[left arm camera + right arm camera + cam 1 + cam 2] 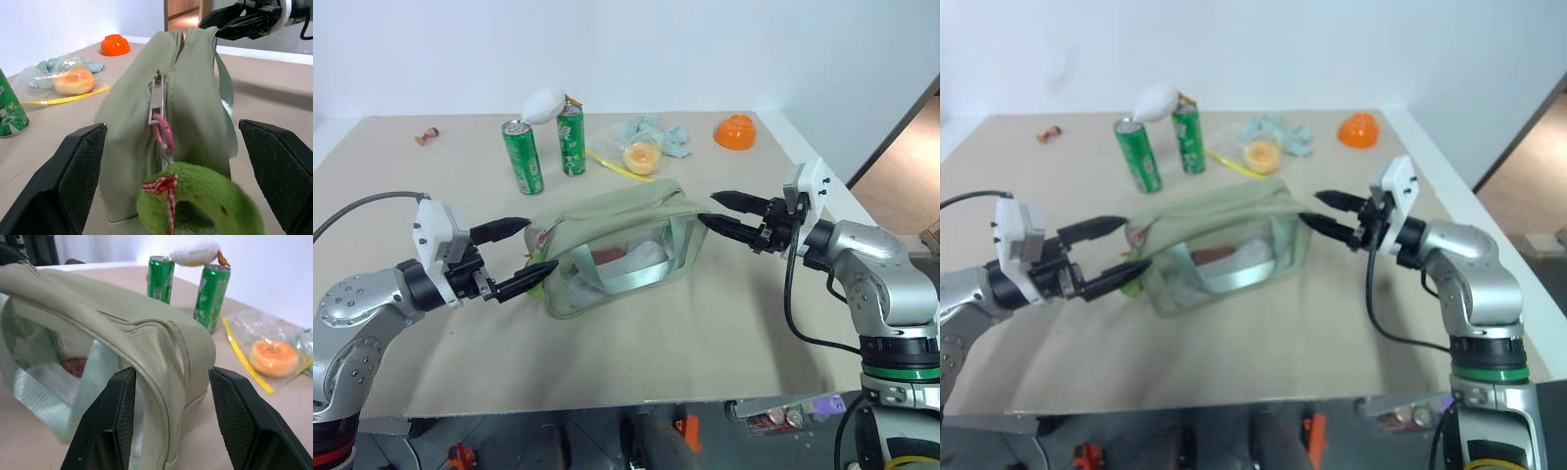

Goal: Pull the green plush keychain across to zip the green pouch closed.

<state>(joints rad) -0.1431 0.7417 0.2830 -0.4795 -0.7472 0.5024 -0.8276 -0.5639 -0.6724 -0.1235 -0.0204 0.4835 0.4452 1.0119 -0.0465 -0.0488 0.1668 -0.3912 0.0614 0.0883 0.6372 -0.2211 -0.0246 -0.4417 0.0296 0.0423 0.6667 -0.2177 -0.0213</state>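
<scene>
Head stereo pair overlooking table (705, 333), wrist cameras close on pouch (195, 98) ends

Both arms extend level and inward, the left gripper (522, 253) with fingers spread wide, the right gripper (718, 211) with fingers parted more narrowly.

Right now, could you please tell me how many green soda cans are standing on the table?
2: one can behind the green pouch, the other beside it on the right, a white plush toy resting across their tops.
</scene>
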